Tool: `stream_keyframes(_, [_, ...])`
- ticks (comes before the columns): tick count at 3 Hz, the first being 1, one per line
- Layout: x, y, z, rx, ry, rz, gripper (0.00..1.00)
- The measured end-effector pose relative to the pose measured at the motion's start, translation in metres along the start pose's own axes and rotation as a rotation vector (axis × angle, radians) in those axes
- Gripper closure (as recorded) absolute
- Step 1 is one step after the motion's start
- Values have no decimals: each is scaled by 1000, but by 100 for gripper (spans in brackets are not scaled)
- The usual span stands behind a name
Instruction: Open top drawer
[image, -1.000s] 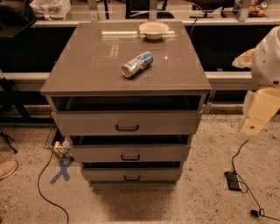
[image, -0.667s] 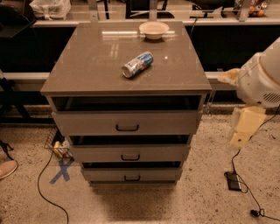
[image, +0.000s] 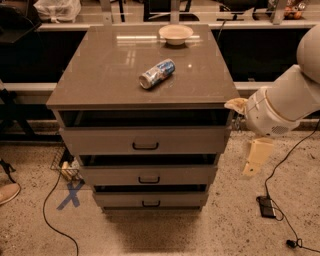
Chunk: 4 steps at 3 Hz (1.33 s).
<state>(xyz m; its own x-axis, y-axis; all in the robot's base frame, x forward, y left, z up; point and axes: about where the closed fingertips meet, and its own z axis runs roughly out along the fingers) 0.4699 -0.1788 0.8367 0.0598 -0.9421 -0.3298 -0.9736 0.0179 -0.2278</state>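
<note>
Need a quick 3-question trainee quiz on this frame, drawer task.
1. True or false: the gripper hangs right of the cabinet, not touching the top drawer.
2. What lies on its side on the cabinet top? A mug, B can, C bottle.
3. Fill in: the cabinet shows ___ drawer fronts.
Key: 1 true; 2 B; 3 three.

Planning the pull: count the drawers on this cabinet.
3: top drawer under the tabletop, middle drawer below, bottom drawer lowest. End effector hangs right of them.
</note>
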Motion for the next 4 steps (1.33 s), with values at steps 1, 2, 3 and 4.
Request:
stream_keyframes(1, [15,-2,39,28,5,-53,0])
stream_keyframes(2, [26,-10,83,49,-14,-103,0])
stream_keyframes(3, [33,-43,168,39,-70,-109,0])
stream_keyframes(4, [34,-46,169,48,-62,-103,0])
